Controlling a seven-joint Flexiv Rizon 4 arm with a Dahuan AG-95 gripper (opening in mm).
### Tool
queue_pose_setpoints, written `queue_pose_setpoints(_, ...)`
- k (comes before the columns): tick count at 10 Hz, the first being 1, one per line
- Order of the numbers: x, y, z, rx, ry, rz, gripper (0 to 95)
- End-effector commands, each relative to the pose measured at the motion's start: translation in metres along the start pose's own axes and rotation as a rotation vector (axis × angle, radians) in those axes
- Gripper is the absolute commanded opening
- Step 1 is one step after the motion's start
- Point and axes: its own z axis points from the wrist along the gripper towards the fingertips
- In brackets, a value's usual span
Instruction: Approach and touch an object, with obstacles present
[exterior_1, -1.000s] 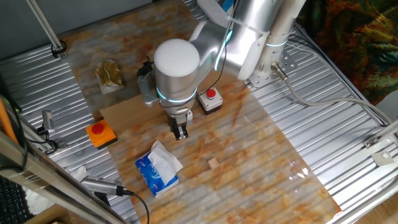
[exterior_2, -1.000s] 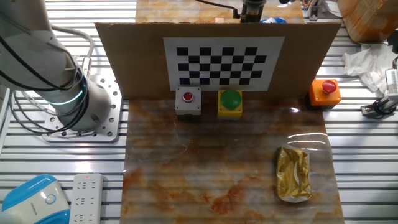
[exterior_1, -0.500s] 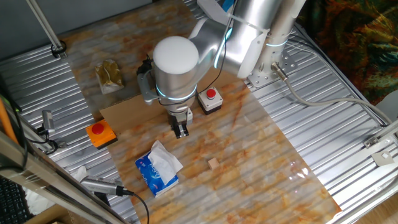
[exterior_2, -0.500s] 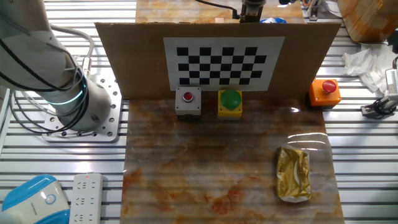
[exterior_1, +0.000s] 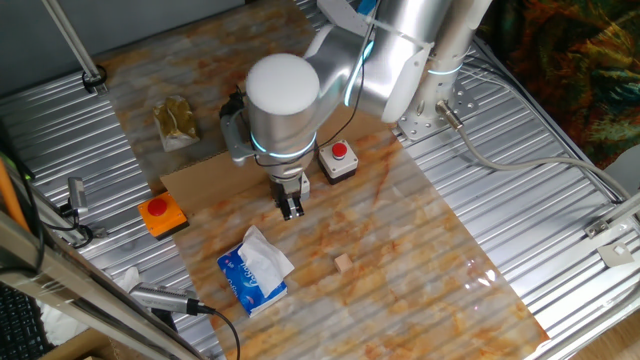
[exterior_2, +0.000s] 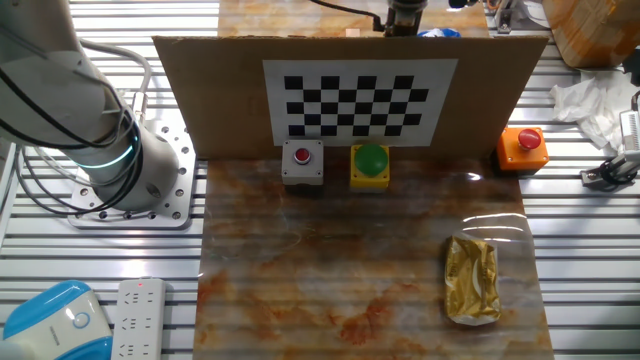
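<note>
Jaws: pointed straight down, fingers close together with only a narrow slit between them, nothing held. The gripper (exterior_1: 291, 209) is seen hanging above the marbled table (exterior_1: 420, 250), just in front of the upright cardboard panel (exterior_1: 195, 180).

Which thing is the target cannot be told from the task line. Likeliest candidates: the small wooden block (exterior_1: 343, 263), lying alone on the open tabletop, near the gripper; and the blue tissue pack (exterior_1: 254, 272), just beside and below the jaws.

Handling, judged: the block is taken to be light, stiff, easily nudged; a gentle touch on its top face is advised. The tissue pack is judged soft and yielding, its loose white sheet apt to shift.

Arm pose: wrist vertical, the large white joint cap directly over the fingers, the forearm running back toward the base past the red button box (exterior_1: 339, 160). From the other fixed view only the wrist tip is seen above the panel edge.
</note>
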Motion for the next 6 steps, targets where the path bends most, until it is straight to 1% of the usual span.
queue_pose_setpoints(1, 0.0007, -0.0002, -0.0011, -0.044, 0.010, -0.042, 0.0)
queue_pose_setpoints(2, 0.0007, -0.0002, -0.0011, -0.045, 0.010, -0.067, 0.0)
queue_pose_setpoints(4, 0.0007, -0.0002, -0.0011, -0.061, 0.011, -0.087, 0.0)
queue_pose_setpoints(6, 0.0007, -0.0002, -0.0011, -0.062, 0.008, -0.102, 0.0)
